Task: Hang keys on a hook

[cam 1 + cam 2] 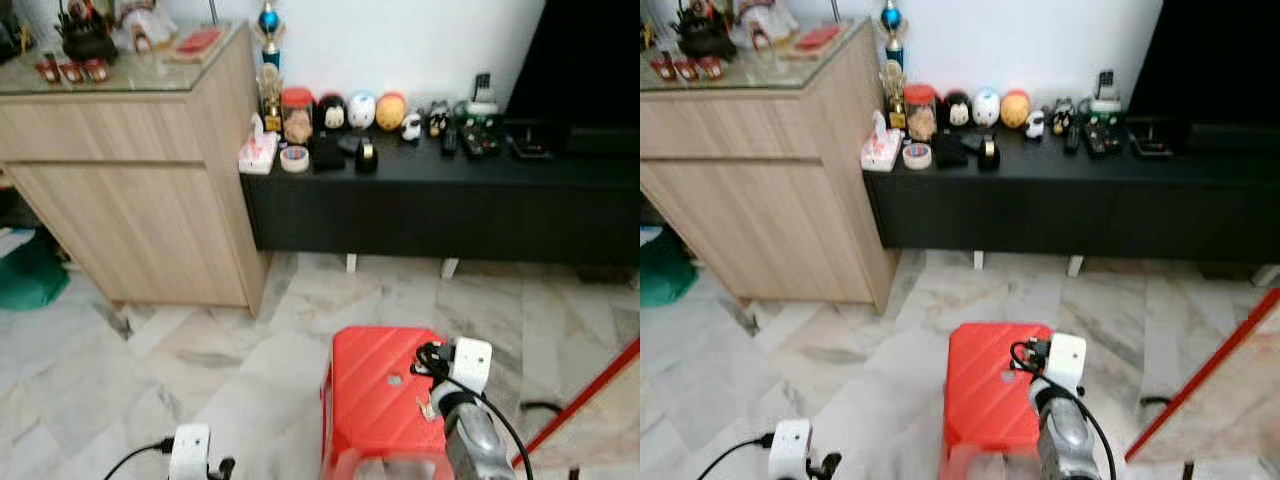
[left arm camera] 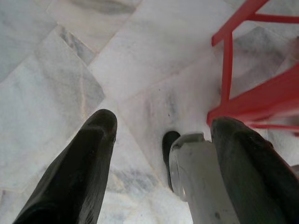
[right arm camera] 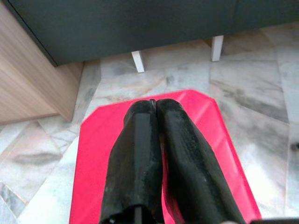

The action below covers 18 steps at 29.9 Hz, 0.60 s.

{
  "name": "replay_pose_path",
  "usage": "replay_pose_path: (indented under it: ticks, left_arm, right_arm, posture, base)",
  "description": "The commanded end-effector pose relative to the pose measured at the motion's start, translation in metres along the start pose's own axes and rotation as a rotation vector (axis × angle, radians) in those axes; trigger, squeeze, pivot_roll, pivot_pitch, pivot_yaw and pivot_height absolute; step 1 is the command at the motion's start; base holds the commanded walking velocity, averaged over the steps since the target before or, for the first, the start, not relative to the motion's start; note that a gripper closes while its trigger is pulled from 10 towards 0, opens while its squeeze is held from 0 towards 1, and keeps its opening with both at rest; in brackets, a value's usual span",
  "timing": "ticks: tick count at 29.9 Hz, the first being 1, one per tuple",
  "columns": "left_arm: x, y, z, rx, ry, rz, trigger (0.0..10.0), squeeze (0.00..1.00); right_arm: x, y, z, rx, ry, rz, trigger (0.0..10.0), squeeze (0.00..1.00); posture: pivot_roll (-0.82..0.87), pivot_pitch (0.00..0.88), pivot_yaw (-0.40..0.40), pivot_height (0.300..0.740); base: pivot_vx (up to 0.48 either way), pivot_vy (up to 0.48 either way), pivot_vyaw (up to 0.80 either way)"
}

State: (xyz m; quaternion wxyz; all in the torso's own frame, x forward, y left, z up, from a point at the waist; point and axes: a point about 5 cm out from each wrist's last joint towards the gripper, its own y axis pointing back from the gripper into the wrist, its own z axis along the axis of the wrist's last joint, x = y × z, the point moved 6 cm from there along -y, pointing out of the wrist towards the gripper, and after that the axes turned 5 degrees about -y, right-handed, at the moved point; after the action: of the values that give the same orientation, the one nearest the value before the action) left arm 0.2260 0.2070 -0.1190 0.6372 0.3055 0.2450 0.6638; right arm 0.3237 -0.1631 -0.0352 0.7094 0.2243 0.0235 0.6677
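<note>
A red plastic stool (image 1: 378, 400) stands on the marble floor just before me. My right gripper (image 3: 155, 102) hovers over the stool's top with its two black fingers pressed together, and nothing shows between them. Its white wrist camera (image 1: 471, 361) sits above the stool's right edge. A small grey spot (image 1: 395, 380) lies on the stool top and a small pale bit (image 1: 426, 408) lies beside the wrist; whether either is the keys I cannot tell. My left gripper (image 2: 161, 128) hangs low over the floor, fingers wide apart and empty.
A long black low cabinet (image 1: 450, 205) with small figures and jars runs along the white wall ahead. A tall light-wood sideboard (image 1: 130, 190) stands to its left. A red frame (image 1: 585, 405) slants at the right. Open marble floor (image 1: 230, 350) lies between the stool and the furniture.
</note>
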Motion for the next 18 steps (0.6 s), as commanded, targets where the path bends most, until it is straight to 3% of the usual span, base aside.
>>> replay_pose_path:
  ticks: [1,7,18]
  left_arm:
    - [0.0027,0.0015,-0.0075,0.028,-0.011,0.001,10.0,0.0]
    - [0.0024,0.001,-0.0063,0.027,0.004,0.003,10.0,0.0]
    - [0.0041,0.0011,-0.0067,0.03,0.005,0.012,10.0,0.0]
  right_arm:
    - [0.004,-0.0025,0.0021,-0.001,-0.011,0.004,10.0,0.0]
    - [0.0049,-0.0043,0.0048,-0.004,-0.006,0.006,10.0,0.0]
    - [-0.0011,-0.0055,0.0088,-0.01,0.0,-0.011,10.0,0.0]
  posture:
    - [-0.01,0.0,0.015,0.706]
    - [-0.01,0.0,0.011,0.706]
    - [-0.01,0.0,-0.003,0.706]
  base:
    - [-0.285,0.0,0.0]
    - [-0.256,0.0,0.0]
    - [0.0,0.0,0.0]
